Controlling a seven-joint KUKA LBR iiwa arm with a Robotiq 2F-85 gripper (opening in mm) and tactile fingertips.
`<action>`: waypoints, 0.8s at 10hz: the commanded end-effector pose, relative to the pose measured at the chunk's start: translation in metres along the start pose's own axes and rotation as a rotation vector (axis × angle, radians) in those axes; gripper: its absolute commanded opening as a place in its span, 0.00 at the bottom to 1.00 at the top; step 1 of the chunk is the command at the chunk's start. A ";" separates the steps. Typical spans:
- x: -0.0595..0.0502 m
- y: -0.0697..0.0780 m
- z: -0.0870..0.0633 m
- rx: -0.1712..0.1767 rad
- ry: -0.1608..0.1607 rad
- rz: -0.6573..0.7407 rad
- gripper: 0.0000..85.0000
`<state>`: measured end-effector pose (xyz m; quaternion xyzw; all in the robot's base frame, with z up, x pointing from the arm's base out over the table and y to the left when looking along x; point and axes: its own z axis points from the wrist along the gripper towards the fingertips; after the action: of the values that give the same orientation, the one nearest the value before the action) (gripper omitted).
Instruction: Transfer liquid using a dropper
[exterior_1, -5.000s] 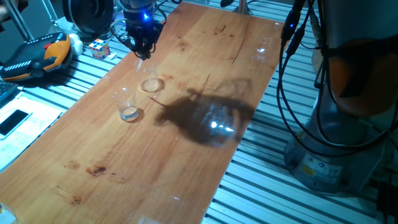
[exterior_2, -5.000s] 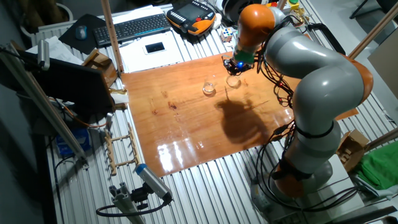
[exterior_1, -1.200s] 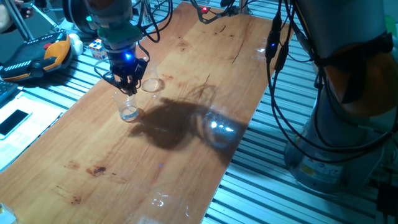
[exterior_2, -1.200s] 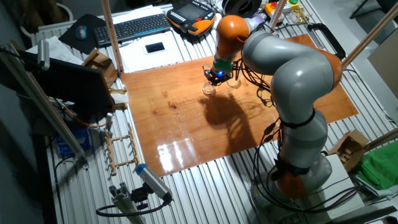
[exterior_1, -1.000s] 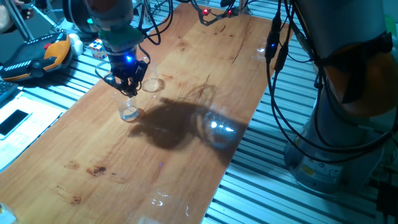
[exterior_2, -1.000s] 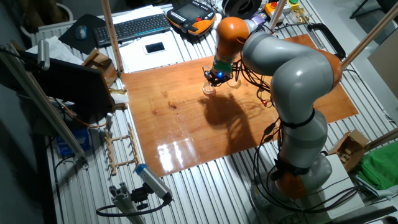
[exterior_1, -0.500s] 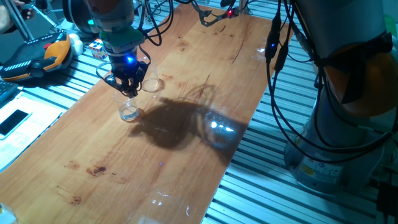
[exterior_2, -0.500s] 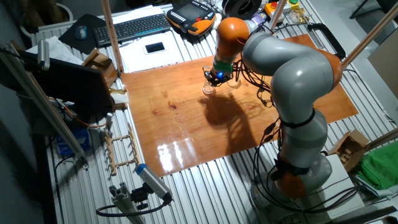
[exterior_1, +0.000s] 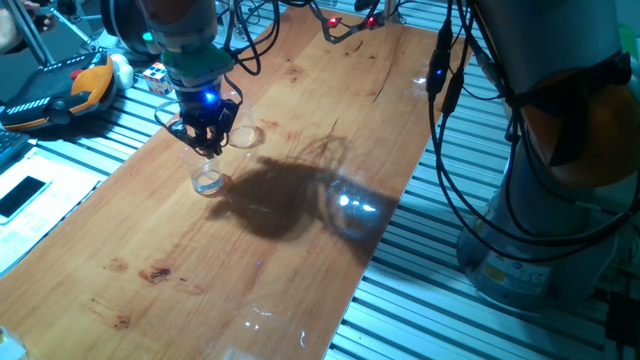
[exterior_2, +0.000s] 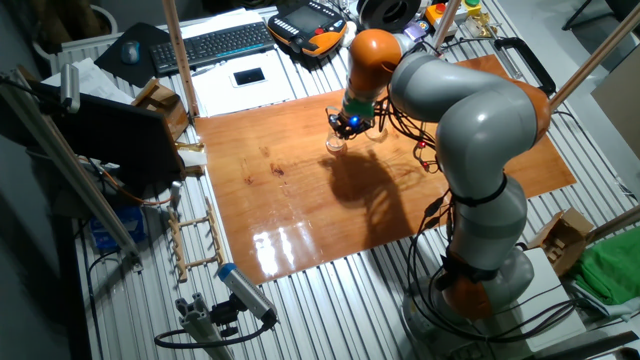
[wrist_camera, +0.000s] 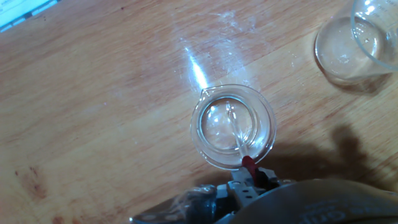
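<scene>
Broadly, the wooden surface (exterior_1: 300, 130) fills the middle of each fixed view, with slatted metal framing around it; the arm's dark shadow (exterior_1: 290, 195) lies across its middle. Off the surface's left edge in one fixed view sit an orange and black handheld pendant (exterior_1: 55, 90) and a small colour cube (exterior_1: 160, 77); the other fixed view shows a keyboard (exterior_2: 220, 42) on the far side. The grey and orange arm (exterior_2: 470, 110) reaches from the right to the gripper (exterior_1: 207, 143), which hangs straight above the clear tumbler (exterior_1: 205, 172). A second glass vessel (exterior_1: 243, 135) stands just beside the tumbler, on its far right. In the hand view the jaws are loosening on the dropper (wrist_camera: 239, 138) at its red end, the thin clear tube pointing down inside the tumbler's rim. The liquid (wrist_camera: 221, 124) shows only as a faint glint at the tumbler's bottom, and whether the tip touches it cannot be told
</scene>
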<state>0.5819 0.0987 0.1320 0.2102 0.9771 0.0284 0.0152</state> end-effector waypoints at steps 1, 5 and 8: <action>0.000 0.000 0.000 -0.001 -0.001 0.002 0.19; 0.001 0.000 0.002 -0.004 -0.005 0.005 0.24; 0.001 0.000 0.003 -0.004 -0.012 0.005 0.28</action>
<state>0.5814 0.0993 0.1286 0.2125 0.9765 0.0291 0.0214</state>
